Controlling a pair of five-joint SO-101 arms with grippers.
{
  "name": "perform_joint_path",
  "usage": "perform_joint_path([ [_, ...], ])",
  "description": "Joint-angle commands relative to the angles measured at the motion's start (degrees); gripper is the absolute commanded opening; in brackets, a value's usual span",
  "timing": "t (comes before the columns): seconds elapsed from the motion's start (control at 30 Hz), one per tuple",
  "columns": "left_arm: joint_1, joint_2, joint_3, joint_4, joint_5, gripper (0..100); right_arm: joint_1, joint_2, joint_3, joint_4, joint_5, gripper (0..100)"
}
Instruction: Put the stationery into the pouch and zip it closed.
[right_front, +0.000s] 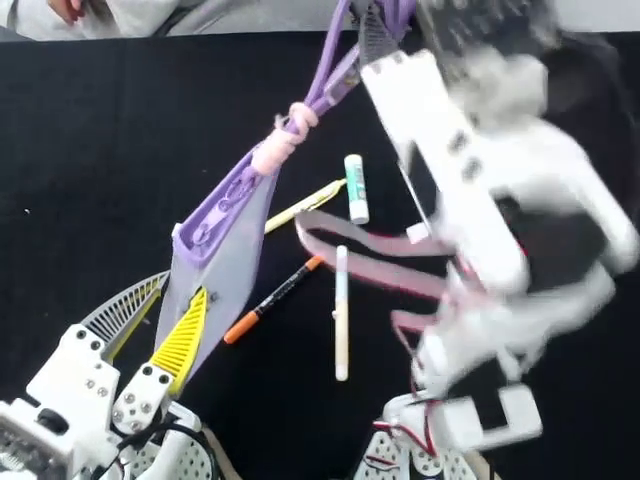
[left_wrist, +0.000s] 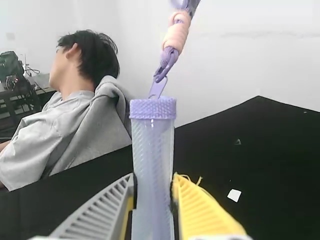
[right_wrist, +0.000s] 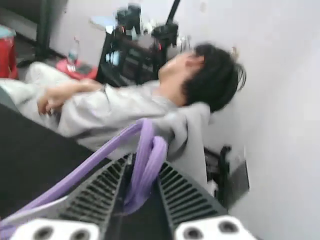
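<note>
Over the black table (right_front: 80, 150) we hold the lilac pouch (right_front: 225, 230) taut in the air, from near left to far. The left gripper (left_wrist: 152, 197) pinches its near end and the right gripper (right_wrist: 142, 187) clamps its purple strap (right_wrist: 146, 150). The white pen (right_front: 341, 315), orange marker (right_front: 270, 300), yellow pen (right_front: 305, 205) and glue stick (right_front: 355, 188) lie just right of it, so we judge it best to ease the tension, lower the pouch beside them and keep one grip firm.

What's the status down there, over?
Left gripper shut on pouch, right gripper shut on its strap. Pens, glue stick lying on table.
</note>
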Motion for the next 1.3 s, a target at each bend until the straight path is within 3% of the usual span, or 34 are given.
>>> perform_joint_path([
  [0.0,0.7,-0.1,-2.9,0.3,-0.6,3,5.3,3.8,0.1,-3.8,-0.2,1.1],
  [0.33,0.1,0.2,-11.0,-0.2,-0.7,3,12.0,13.4,-0.3,-5.4,-0.2,1.1],
  [0.87,0.1,0.2,-11.4,0.2,-1.2,3,22.1,22.2,-0.3,-12.7,-0.2,1.1],
  [1.0,0.3,0.2,-10.9,0.3,-2.7,3,21.6,20.9,-1.3,-10.8,-0.2,1.1],
  [1.27,0.1,0.2,-7.3,-0.2,-2.7,3,12.6,14.5,-10.9,-2.4,-0.1,1.1],
])
